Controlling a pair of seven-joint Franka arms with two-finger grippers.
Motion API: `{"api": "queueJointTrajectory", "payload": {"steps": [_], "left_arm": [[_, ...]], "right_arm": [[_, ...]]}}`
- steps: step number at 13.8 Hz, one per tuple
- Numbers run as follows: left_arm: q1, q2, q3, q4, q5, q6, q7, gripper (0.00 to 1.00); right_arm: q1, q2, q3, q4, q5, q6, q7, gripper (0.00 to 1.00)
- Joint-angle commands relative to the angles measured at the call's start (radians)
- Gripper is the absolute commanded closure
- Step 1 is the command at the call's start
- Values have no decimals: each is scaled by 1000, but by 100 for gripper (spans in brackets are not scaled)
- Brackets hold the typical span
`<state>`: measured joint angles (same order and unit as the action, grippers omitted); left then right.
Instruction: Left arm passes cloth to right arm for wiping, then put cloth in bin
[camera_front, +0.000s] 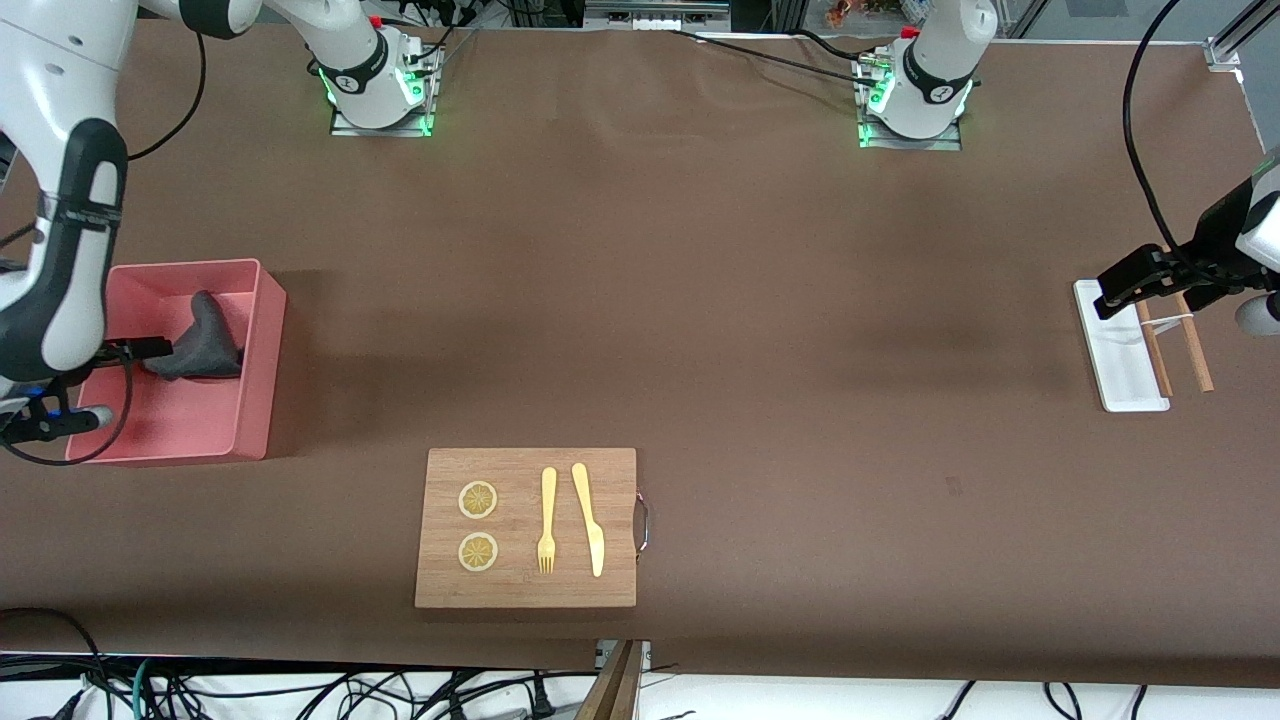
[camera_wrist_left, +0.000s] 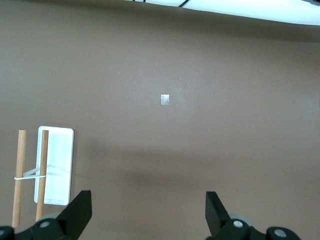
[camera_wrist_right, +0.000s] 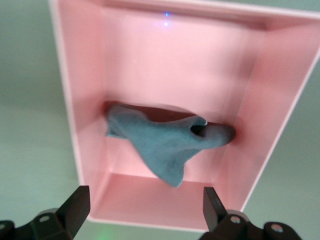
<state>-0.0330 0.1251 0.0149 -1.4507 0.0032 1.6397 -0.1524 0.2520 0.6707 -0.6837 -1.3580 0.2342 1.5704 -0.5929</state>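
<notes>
The front view takes in the whole table: the pink bin (camera_front: 255, 370) at the right arm's end, a wooden cutting board (camera_front: 525, 590) nearer the camera carrying two lemon slices (camera_front: 478, 500), a yellow fork (camera_front: 547, 520) and a yellow knife (camera_front: 588, 518), and a narrow white tray (camera_front: 1125, 385) at the left arm's end with two wooden sticks (camera_front: 1195, 355) beside it. The right wrist view alone looks straight down into the bin (camera_wrist_right: 85, 150), where the dark grey cloth (camera_wrist_right: 167, 142) lies crumpled on the floor, one end bunched up. The left wrist view shows only bare brown table, the white tray (camera_wrist_left: 62, 150) and the sticks (camera_wrist_left: 20, 175) joined by a pale band.

The right gripper (camera_wrist_right: 145, 207) hovers over the bin with its fingers spread wide and nothing between them; the cloth (camera_front: 205, 340) lies below it, released and apart from both fingers. The left gripper (camera_wrist_left: 147, 210) waits over the table by the tray, fingers also spread and holding nothing
</notes>
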Motion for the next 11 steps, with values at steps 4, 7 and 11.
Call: {"api": "queueJointTrajectory", "payload": {"steps": [4, 7, 11], "left_arm": [[4, 13, 0, 30, -17, -11, 19, 0], [4, 13, 0, 30, -17, -11, 19, 0], [4, 13, 0, 30, -17, -11, 19, 0]], "right_arm": [[-106, -233, 263, -6, -148, -72, 187, 0], [-181, -354, 439, -10, -229, -147, 399, 0], [-253, -479, 566, -67, -228, -164, 423, 0]]}}
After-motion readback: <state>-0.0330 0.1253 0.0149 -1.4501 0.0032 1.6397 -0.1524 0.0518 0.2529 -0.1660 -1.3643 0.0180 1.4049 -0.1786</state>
